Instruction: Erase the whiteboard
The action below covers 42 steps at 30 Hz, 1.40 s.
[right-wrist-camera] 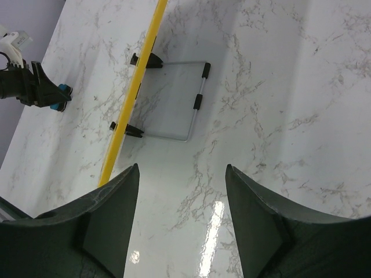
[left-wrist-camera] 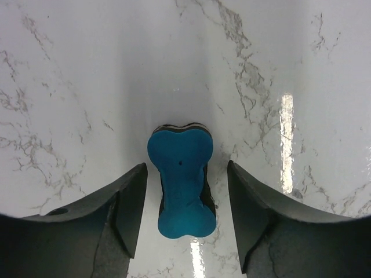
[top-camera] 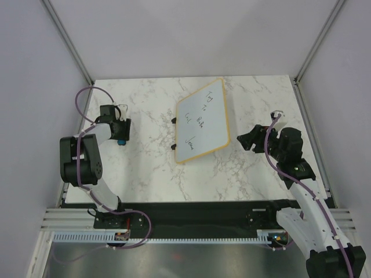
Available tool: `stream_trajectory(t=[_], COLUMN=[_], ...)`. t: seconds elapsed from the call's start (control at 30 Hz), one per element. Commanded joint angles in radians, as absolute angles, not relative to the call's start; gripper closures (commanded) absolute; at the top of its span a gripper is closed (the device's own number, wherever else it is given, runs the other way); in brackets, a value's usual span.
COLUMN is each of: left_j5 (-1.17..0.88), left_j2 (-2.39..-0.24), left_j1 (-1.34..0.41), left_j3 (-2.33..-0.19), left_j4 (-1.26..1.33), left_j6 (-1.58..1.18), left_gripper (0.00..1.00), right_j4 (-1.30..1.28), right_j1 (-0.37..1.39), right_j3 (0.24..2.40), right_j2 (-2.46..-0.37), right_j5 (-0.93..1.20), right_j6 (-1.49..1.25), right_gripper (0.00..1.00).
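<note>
I see one whiteboard point(top-camera: 202, 121) mid-table, between the two arms and turned at an angle. It is white with a thin yellow-tan frame and rounded corners, and carries a few lines of dark handwriting. Two black clips point(top-camera: 175, 120) sit on its left long edge. From the right wrist it shows edge-on, propped on a wire stand point(right-wrist-camera: 185, 104).

There is one blue bone-shaped eraser point(left-wrist-camera: 181, 185), lying on the table point(top-camera: 145, 174). My left end effector point(left-wrist-camera: 185, 167) straddles it, jaws parted with a gap each side. My right end effector point(right-wrist-camera: 181, 171) is spread wide and holds nothing.

The table is white marble-patterned and glossy. Pale walls enclose it, with metal posts at the far corners.
</note>
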<state>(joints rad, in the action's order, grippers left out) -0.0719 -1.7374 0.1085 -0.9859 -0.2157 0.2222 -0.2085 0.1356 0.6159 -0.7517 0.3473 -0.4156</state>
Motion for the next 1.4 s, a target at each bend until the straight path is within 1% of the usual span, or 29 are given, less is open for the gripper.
stream_trajectory(t=[0.0, 0.03, 0.13, 0.33, 0.53, 0.6, 0.77, 0.9, 1.0, 1.1, 1.27, 1.3, 1.37], left_j5=[-0.071, -0.068, -0.061, -0.051, -0.049, -0.046, -0.054, -0.054, -0.052, -0.057, -0.06, -0.06, -0.066], left_j2=[-1.689, -1.687, -1.678, -1.667, -1.654, -1.66, -1.674, -1.689, -1.695, -1.695, -1.701, -1.701, -1.704], left_j1=[0.12, 0.12, 0.12, 0.121, 0.123, 0.121, 0.123, 0.123, 0.123, 0.123, 0.123, 0.123, 0.123], left_j3=[-0.976, -0.976, -0.966, -0.963, -0.969, -0.973, -0.98, -0.989, -0.996, -1.0, -1.0, -1.0, -0.999], left_j4=[-0.23, -0.232, -0.222, -0.216, -0.215, -0.216, -0.218, -0.224, -0.222, -0.222, -0.224, -0.225, -0.225], left_j6=[0.225, 0.229, 0.224, 0.221, 0.224, 0.224, 0.218, 0.219, 0.218, 0.215, 0.216, 0.218, 0.219], left_gripper=[0.39, 0.43, 0.46, 0.45, 0.39, 0.39, 0.45, 0.47, 0.51, 0.51, 0.64, 0.7, 0.77], right_j4=[-0.215, -0.215, -0.215, -0.215, -0.215, -0.215, -0.215, -0.215, -0.215, -0.215, -0.213, -0.215, -0.215], right_j1=[0.141, 0.141, 0.143, 0.144, 0.146, 0.144, 0.147, 0.149, 0.149, 0.149, 0.15, 0.152, 0.153], right_j3=[0.606, 0.604, 0.603, 0.597, 0.586, 0.584, 0.584, 0.584, 0.583, 0.58, 0.574, 0.574, 0.572], right_j2=[-0.744, -0.744, -0.749, -0.745, -0.744, -0.747, -0.741, -0.739, -0.739, -0.744, -0.749, -0.746, -0.742], right_j5=[0.356, 0.356, 0.357, 0.351, 0.351, 0.351, 0.35, 0.348, 0.347, 0.345, 0.344, 0.344, 0.345], right_j6=[-0.413, -0.413, -0.413, -0.411, -0.411, -0.411, -0.411, -0.411, -0.41, -0.41, -0.41, -0.411, -0.41], right_gripper=[0.31, 0.31, 0.32, 0.31, 0.32, 0.31, 0.32, 0.32, 0.32, 0.32, 0.33, 0.33, 0.33])
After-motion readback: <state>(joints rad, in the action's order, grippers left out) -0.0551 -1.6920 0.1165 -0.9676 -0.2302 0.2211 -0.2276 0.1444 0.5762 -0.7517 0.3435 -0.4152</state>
